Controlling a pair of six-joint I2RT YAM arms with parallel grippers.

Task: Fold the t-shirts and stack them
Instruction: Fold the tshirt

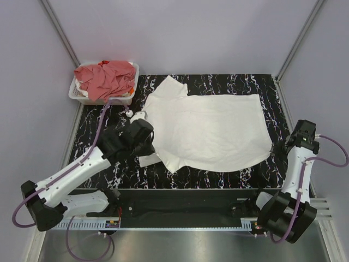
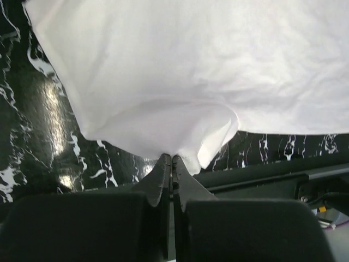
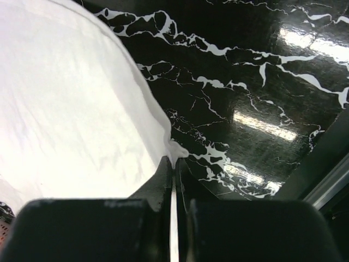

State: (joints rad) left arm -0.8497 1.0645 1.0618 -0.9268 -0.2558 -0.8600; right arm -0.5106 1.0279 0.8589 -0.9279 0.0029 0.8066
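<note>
A plain white t-shirt [image 1: 210,128] lies spread on the black marbled table [image 1: 229,84]. My left gripper [image 1: 146,143] is shut on the shirt's near-left part; in the left wrist view the cloth [image 2: 180,82] bunches at the closed fingertips [image 2: 172,159]. My right gripper [image 1: 279,146] is shut on the shirt's near-right corner; in the right wrist view the white cloth [image 3: 65,109] ends in a pinched corner at the closed fingertips [image 3: 173,161]. Salmon-red t-shirts [image 1: 106,78] are heaped in the basket at the back left.
A white plastic basket [image 1: 77,95] stands at the table's back left corner. Grey walls close in the table on three sides. A black rail [image 1: 185,203] runs along the near edge between the arm bases.
</note>
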